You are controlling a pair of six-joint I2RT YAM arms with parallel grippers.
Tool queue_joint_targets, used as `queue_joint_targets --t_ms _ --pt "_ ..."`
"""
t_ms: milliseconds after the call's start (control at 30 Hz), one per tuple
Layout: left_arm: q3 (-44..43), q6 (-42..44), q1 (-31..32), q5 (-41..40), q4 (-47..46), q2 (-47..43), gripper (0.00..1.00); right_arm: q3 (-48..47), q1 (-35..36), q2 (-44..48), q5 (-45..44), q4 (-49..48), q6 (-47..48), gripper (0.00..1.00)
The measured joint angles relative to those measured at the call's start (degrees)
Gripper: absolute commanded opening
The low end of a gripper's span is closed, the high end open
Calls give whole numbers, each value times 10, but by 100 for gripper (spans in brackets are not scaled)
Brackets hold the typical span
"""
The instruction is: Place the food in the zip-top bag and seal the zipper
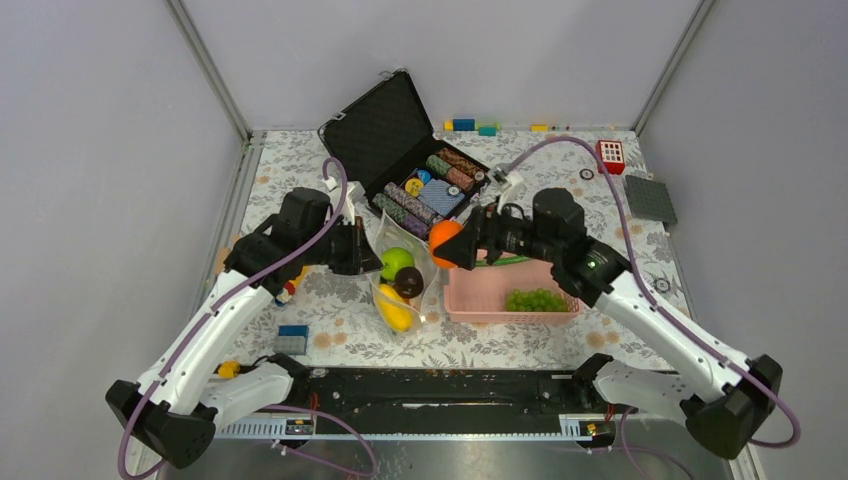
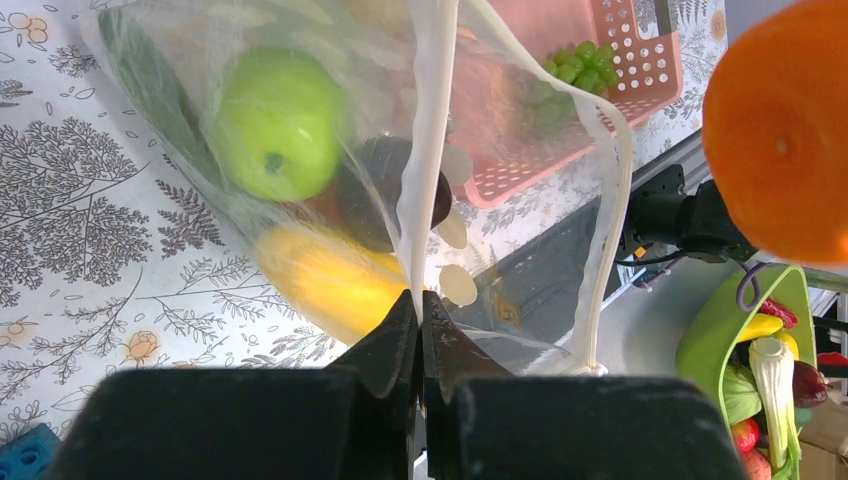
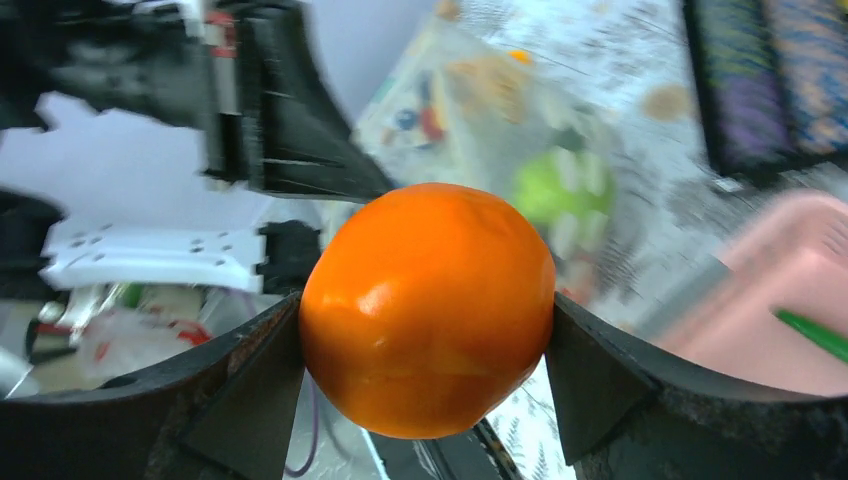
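our right claw (image 3: 426, 325) clamps the hard, likely slippery round orange toy pumpkin (image 3: 425, 290) at its middle, while our left claw (image 2: 420, 325) pinches the rim of the limp polka-dot plastic bag (image 2: 430, 130).

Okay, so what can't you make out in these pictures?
1. Right wrist: zip-top bag and green apple are blurred; the pumpkin blocks the middle.
2. Top: long green pod is partly hidden under the right gripper.
3. Left wrist: grapes are partly hazy behind bag plastic.
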State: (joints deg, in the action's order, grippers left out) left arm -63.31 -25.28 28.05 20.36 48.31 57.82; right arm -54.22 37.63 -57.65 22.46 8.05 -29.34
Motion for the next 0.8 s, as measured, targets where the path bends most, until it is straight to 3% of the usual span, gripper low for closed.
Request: queue_joint_targets --t_ms 167,367,467,633,800 --pt "2 0 0 7 -3 -1 0 -72 57 -85 65 -49 24 56" --pt "2 0 0 12 -4 -2 0 -141 99 -168 56 -30 56 60" --pt "4 0 0 13 -5 -7 0 -148 106 -190 44 -18 64 69" --pt "5 0 -1 14 -5 -13 0 -164 121 -218 16 12 75 99" --pt "5 0 -2 15 -9 -15 0 -170 126 -223 -6 36 81 100"
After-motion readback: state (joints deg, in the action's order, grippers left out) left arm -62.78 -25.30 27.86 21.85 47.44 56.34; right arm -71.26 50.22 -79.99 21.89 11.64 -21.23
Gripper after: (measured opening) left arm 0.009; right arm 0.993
